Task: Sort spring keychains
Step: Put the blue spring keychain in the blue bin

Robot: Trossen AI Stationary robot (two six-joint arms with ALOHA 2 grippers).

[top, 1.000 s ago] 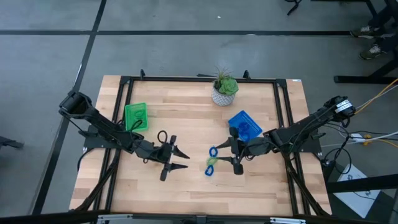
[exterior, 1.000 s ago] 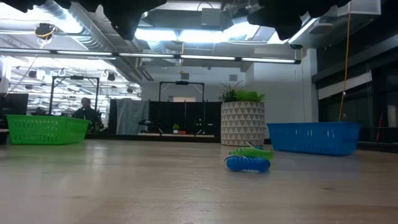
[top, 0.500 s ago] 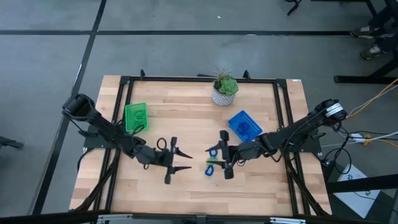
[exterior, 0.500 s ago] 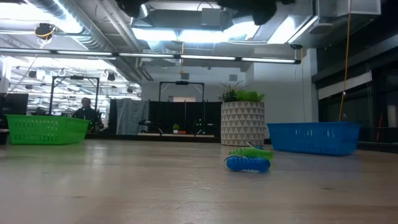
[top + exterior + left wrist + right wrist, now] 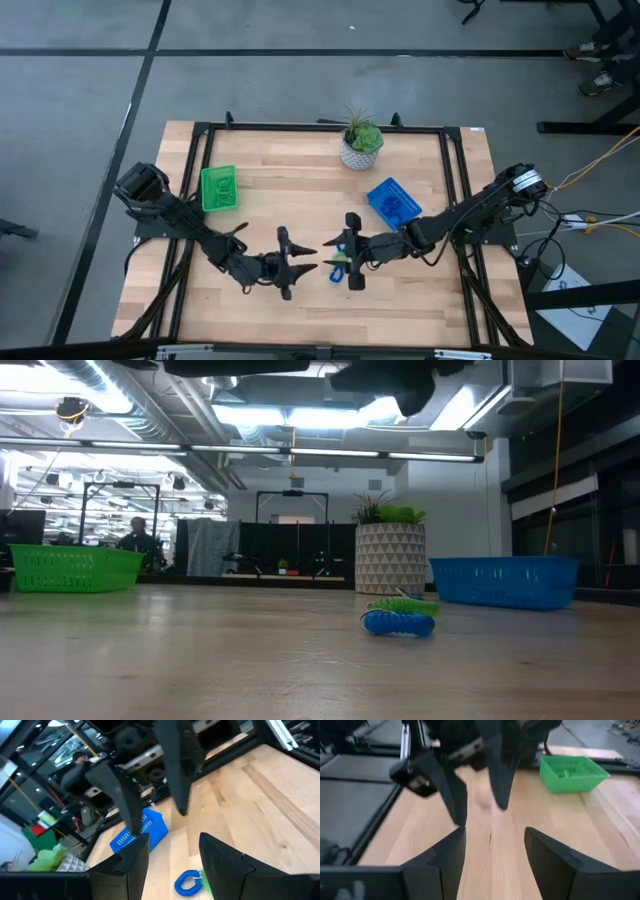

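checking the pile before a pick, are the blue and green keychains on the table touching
Touching. The low view shows the green keychain lying just behind the blue keychain, with no gap between them.

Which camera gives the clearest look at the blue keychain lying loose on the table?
The low view: the blue keychain lies unobstructed on the table, with a green keychain just behind it. The left wrist view shows it small between that gripper's fingers. In the high view it shows mostly clear, just below the right gripper's fingers. The right wrist view misses it.

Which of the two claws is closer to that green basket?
Left. The left gripper sits mid-table, down-right of the green basket; the right gripper is farther right, beside the keychains.
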